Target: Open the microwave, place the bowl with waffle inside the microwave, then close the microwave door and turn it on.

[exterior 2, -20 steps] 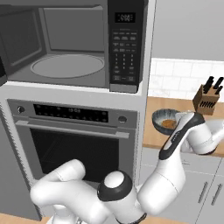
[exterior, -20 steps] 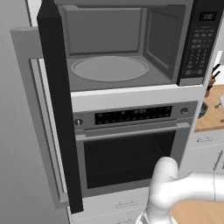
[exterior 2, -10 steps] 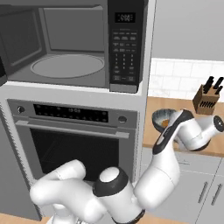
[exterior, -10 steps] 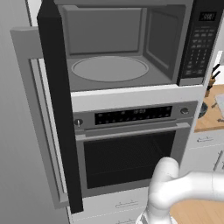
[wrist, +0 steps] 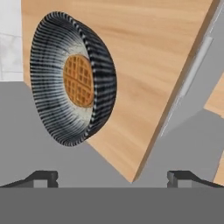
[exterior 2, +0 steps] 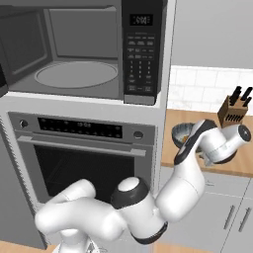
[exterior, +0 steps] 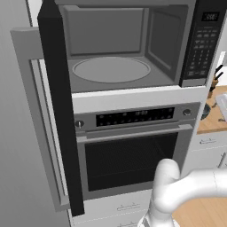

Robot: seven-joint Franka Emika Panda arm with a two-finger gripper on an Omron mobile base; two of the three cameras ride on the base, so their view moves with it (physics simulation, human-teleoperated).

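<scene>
The microwave (exterior: 111, 66) stands open, and its grey cavity and round turntable (exterior 2: 76, 74) are bare. The microwave door (exterior: 56, 111) is swung out to the left, edge-on, with its grey bar handle (exterior: 42, 133) behind it. The bowl (exterior 2: 182, 134), dark with pale stripes, sits on the wooden counter right of the oven column; the hand view shows it (wrist: 74, 78) with a brown waffle (wrist: 78, 81) inside. My gripper (wrist: 113, 179) is open and holds nothing, a short way off from the bowl. My wrist (exterior 2: 225, 146) hovers over the counter just right of the bowl.
A wall oven (exterior: 128, 155) with a horizontal handle sits under the microwave. The keypad strip (exterior 2: 141, 54) runs down the microwave's right side. A knife block (exterior 2: 236, 109) stands at the back of the counter (exterior 2: 247, 163). Drawers (exterior 2: 232, 217) lie below.
My hand has swung a little to the left over the counter, covering more of the bowl in the right base view. The gripper stays open. Microwave and door have not moved.
</scene>
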